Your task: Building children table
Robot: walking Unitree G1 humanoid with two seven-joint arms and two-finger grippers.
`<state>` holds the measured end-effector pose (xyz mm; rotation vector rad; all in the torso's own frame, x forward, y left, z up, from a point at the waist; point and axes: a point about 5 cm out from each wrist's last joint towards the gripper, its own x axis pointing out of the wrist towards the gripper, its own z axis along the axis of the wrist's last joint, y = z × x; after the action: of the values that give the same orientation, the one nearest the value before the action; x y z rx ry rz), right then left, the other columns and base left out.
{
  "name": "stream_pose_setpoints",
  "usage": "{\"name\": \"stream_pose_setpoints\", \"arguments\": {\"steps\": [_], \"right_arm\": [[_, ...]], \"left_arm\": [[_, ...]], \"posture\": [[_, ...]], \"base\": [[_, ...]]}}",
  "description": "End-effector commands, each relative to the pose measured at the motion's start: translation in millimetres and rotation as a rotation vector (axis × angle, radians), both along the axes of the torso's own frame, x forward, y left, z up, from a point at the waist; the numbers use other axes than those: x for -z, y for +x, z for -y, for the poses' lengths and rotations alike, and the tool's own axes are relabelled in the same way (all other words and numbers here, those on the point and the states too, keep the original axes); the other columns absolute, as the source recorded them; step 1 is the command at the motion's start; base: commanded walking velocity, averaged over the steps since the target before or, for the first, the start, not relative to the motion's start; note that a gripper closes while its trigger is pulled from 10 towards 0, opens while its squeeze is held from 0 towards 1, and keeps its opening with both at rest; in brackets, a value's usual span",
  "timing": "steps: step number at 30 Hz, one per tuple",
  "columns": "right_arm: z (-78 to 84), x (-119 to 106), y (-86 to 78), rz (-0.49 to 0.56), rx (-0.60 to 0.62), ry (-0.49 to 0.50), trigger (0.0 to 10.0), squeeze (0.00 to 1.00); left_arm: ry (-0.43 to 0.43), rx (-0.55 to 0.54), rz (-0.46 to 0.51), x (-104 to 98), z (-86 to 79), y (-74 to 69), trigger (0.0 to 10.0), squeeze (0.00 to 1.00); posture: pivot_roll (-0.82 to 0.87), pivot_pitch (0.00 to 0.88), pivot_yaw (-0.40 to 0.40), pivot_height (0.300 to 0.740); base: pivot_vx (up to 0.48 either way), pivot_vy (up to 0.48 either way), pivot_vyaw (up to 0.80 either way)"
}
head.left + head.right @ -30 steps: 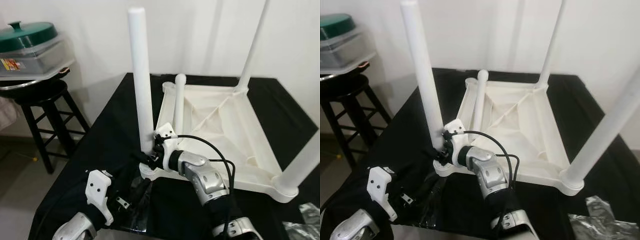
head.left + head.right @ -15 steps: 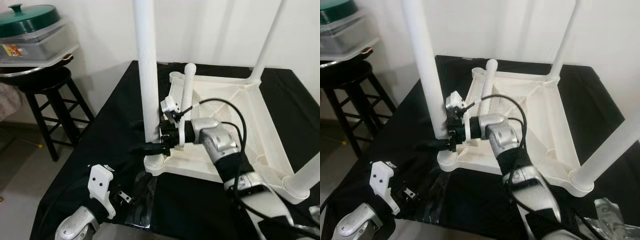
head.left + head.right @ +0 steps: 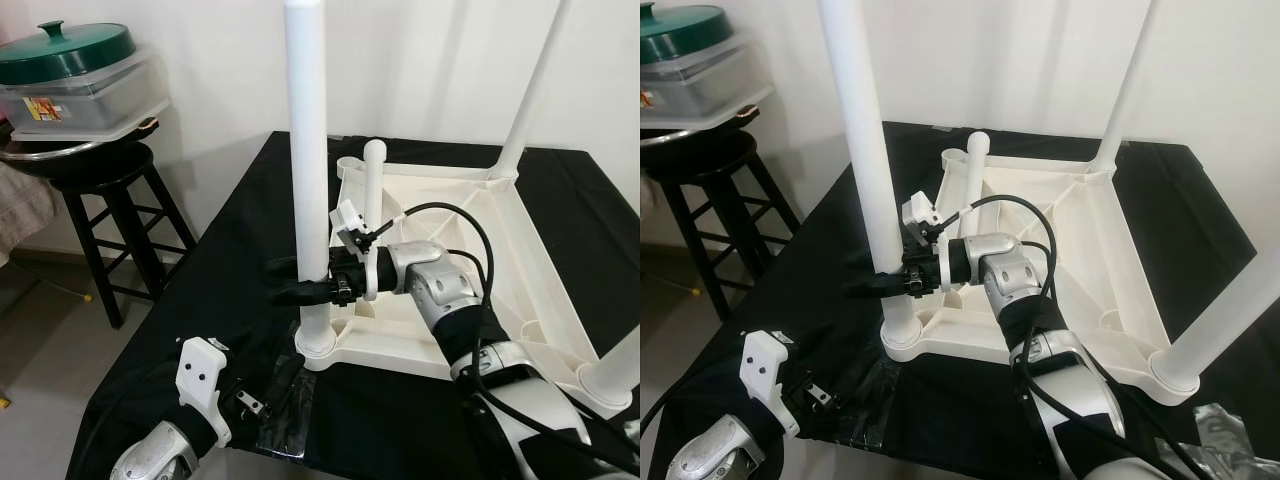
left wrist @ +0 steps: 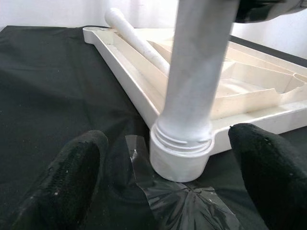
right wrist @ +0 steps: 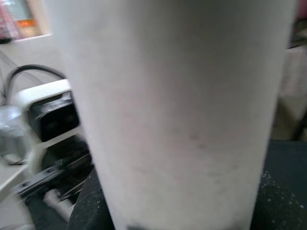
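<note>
Black-clothed work table [image 3: 230, 240] is carrying the white children's table top [image 3: 470, 250], lying upside down w/ its underside ribs showing. Three legs are standing up from its corners: near-left leg [image 3: 308, 170], far-right leg [image 3: 528, 100], near-right leg [image 3: 1225, 315]. A 4th leg [image 3: 373, 185] is lying loose on the underside, its far end beside the empty far-left corner socket.

Right arm is reaching across from the right, right gripper [image 3: 300, 282] sitting low on the near-left leg w/ black fingers [image 3: 872, 284] clamped on either side of it; right wrist view is showing that leg pressed right up close.

Left gripper [image 4: 168, 191] is hovering near the table's near-left edge, jaws apart, fingers [image 4: 79, 177] pointing at the leg's socket w/o touching it. Clear plastic wrap [image 3: 285, 415] is lying on the cloth just in front of that corner.

Far left, a dark stool [image 3: 110, 200] is holding a tray w/ a green-lidded pot [image 3: 65, 45]
</note>
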<state>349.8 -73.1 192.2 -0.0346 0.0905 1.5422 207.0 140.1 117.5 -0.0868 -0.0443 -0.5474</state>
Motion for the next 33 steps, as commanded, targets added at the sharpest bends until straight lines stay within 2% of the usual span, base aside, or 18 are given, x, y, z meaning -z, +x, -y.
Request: {"name": "stream_pose_setpoints", "arguments": {"steps": [1,2,3,4,5,7,8,10,16,17,19,20,21,22,26,27,28,33], "right_arm": [[4.9,29,1.0,-0.08,0.194,-0.059,0.0,0.0],[4.9,29,1.0,-0.08,0.194,-0.059,0.0,0.0],[1.1,45,3.9,-0.101,0.506,-0.082,0.0,0.0],[1.1,45,3.9,-0.101,0.506,-0.082,0.0,0.0],[-4.1,63,-11.1,-0.151,0.68,-0.119,0.0,0.0],[-4.1,63,-11.1,-0.151,0.68,-0.119,0.0,0.0],[-5.8,72,-23.3,-0.187,0.785,-0.143,0.0,0.0],[-10.1,74,-32.1,-0.19,0.826,-0.146,0.0,0.0],[-22.1,70,-34.3,-0.171,0.769,-0.13,0.0,0.0],[-27.2,66,-32.8,-0.168,0.719,-0.113,10.0,0.0],[-27.2,66,-32.8,-0.168,0.719,-0.113,10.0,0.0],[-31.6,60,-30.6,-0.17,0.649,-0.086,10.0,0.76],[-35.2,51,-27.6,-0.162,0.569,-0.053,10.0,1.0],[-36.9,39,-22.9,-0.136,0.482,-0.008,10.0,1.0],[-37.2,21,-21.2,-0.084,0.415,0.039,10.0,1.0],[-36.4,14,-20.3,-0.051,0.346,0.053,10.0,0.72],[-35.6,9,-20.3,-0.018,0.273,0.056,10.0,0.0],[-31.4,0,-19.4,0.031,0.068,0.019,10.0,0.0]], "left_arm": [[0.005,-0.006,-0.004,0,-1.4,-2.6,10.0,0.0],[0.005,-0.006,-0.004,0,-1.4,-2.6,10.0,0.0],[0.004,-0.008,-0.003,-1,-2.5,-3.3,10.0,0.0],[0.004,-0.008,-0.003,-1,-2.5,-3.3,10.0,0.0],[0.003,-0.01,-0.002,-2,-2.8,-3.7,10.0,0.0],[0.003,-0.01,-0.002,-2,-2.8,-3.7,10.0,0.0],[0.003,-0.011,-0.001,-2,-3.0,-3.9,10.0,0.0],[0.002,-0.01,-0.003,-2,-3.1,-4.0,10.0,0.0],[0.001,-0.004,-0.008,-2,-3.1,-4.4,10.0,0.0],[0.001,-0.008,-0.006,-2,-3.4,-4.4,10.0,0.0],[0.001,-0.008,-0.006,-2,-3.4,-4.4,10.0,0.0],[-0.001,-0.016,-0.004,-2,-3.6,-4.0,10.0,0.0],[-0.001,-0.019,-0.003,-2,-3.8,-3.7,10.0,0.0],[-0.002,-0.019,-0.003,-2,-3.8,-3.4,10.0,0.0],[-0.002,-0.016,-0.005,-2,-3.7,-3.1,10.0,0.0],[-0.002,-0.014,-0.005,-2,-3.2,-2.7,10.0,0.0],[-0.002,-0.013,-0.005,-2,-2.7,-2.3,10.0,0.0],[-0.001,-0.016,-0.004,-2,-1.3,-1.4,10.0,0.0]], "posture": [[0.03,0.036,-0.005,0.74],[0.03,0.036,-0.005,0.74],[0.01,0.049,-0.006,0.74],[0.01,0.049,-0.006,0.74],[0.01,0.06,-0.004,0.74],[0.01,0.06,-0.004,0.74],[0.02,0.063,-0.003,0.74],[0.0,0.061,0.015,0.74],[0.01,0.055,0.003,0.74],[0.01,0.056,0.003,0.74],[0.01,0.056,0.003,0.74],[0.01,0.052,0.006,0.74],[0.02,0.052,0.006,0.74],[0.01,0.048,0.007,0.74],[0.01,0.047,0.008,0.74],[0.02,0.043,0.005,0.74],[0.02,0.041,0.005,0.74],[0.03,0.036,0.005,0.74]], "base": [[0.0,0.0,0.0],[0.0,0.0,0.0],[0.0,0.0,0.0],[0.0,0.0,0.0],[0.0,0.0,0.0],[0.0,0.0,0.0],[0.0,0.0,0.0],[0.0,0.0,0.0],[0.0,0.0,0.0],[0.0,0.0,0.0],[0.0,0.0,0.0],[0.0,0.0,0.0],[0.0,0.0,0.0],[0.0,0.0,0.0],[0.0,0.0,0.0],[0.0,0.0,0.0],[0.0,0.0,0.0],[0.0,0.0,0.0]]}}
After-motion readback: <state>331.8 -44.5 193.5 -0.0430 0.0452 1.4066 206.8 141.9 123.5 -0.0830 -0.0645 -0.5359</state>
